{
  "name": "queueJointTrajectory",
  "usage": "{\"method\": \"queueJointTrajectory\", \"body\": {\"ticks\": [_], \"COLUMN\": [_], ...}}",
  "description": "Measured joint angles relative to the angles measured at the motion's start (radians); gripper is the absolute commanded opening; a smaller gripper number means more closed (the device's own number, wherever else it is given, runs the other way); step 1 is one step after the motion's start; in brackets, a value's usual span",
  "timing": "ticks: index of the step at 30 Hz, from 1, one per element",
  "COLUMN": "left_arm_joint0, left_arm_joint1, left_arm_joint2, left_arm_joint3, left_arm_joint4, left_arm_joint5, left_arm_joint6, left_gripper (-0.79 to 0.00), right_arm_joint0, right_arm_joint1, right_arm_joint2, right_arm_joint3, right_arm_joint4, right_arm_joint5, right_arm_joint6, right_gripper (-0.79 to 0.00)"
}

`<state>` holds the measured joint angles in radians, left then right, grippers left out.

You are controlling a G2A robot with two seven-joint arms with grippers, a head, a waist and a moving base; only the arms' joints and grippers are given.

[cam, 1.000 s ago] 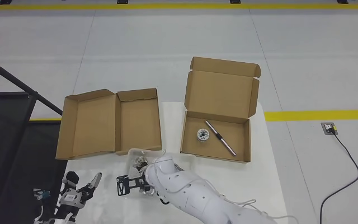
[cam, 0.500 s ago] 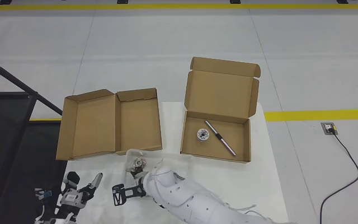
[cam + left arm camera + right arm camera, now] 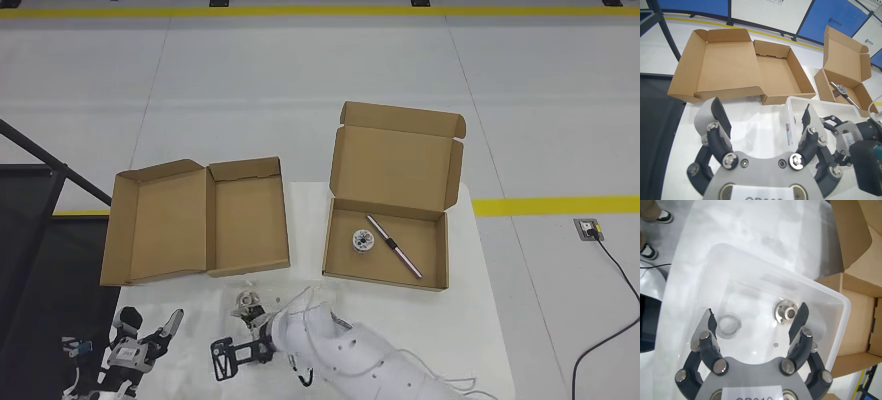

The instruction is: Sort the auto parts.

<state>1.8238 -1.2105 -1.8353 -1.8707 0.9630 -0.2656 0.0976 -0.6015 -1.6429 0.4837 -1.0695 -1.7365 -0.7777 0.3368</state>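
Observation:
A clear plastic bin (image 3: 846,306) holds a flat metal ring (image 3: 729,326), a flanged metal hub (image 3: 786,313) and a tiny screw (image 3: 775,344). My right gripper (image 3: 757,311) hangs open over the bin, one finger beside the ring, the other beside the hub. In the top view the right gripper (image 3: 220,360) is near the table's front edge, with a metal part (image 3: 246,303) just behind it. My left gripper (image 3: 762,106) is open and empty at the front left corner (image 3: 150,322), short of the bin's wall (image 3: 788,113).
An open cardboard box (image 3: 195,220) with nothing in it lies at the back left. A second open box (image 3: 390,220) at the back right holds a small gear (image 3: 362,239) and a metal rod (image 3: 393,245). Bare white table lies right of the right arm.
The right gripper has drifted toward the table's front edge. The left gripper has stayed put.

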Motion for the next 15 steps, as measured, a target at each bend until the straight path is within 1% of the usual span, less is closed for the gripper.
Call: {"method": "queueJointTrajectory", "body": {"ticks": [3, 7, 10, 13, 15], "left_arm_joint0": [-0.001, -0.001, -0.001, -0.002, -0.004], "left_arm_joint1": [-0.001, -0.002, -0.002, -0.003, -0.003], "left_arm_joint2": [0.001, 0.000, -0.001, -0.001, -0.001], "left_arm_joint3": [0.000, 0.000, -0.001, 0.000, 0.001], "left_arm_joint4": [0.001, -0.001, -0.001, -0.001, -0.001], "left_arm_joint5": [0.001, 0.001, 0.001, 0.000, 0.000], "left_arm_joint6": [0.000, 0.001, 0.001, 0.000, -0.001], "left_gripper": [0.000, 0.000, 0.000, 0.000, 0.000], "right_arm_joint0": [-0.020, -0.031, -0.027, -0.012, 0.000], "right_arm_joint1": [0.019, 0.023, 0.015, 0.000, -0.014], "right_arm_joint2": [0.044, 0.066, 0.063, 0.050, 0.037], "right_arm_joint3": [-0.042, -0.056, -0.040, -0.009, 0.017], "right_arm_joint4": [0.027, 0.059, 0.079, 0.103, 0.116], "right_arm_joint5": [-0.066, -0.108, -0.118, -0.126, -0.114], "right_arm_joint6": [0.071, 0.143, 0.189, 0.232, 0.261], "right_gripper": [0.000, 0.000, 0.000, 0.000, 0.000]}}
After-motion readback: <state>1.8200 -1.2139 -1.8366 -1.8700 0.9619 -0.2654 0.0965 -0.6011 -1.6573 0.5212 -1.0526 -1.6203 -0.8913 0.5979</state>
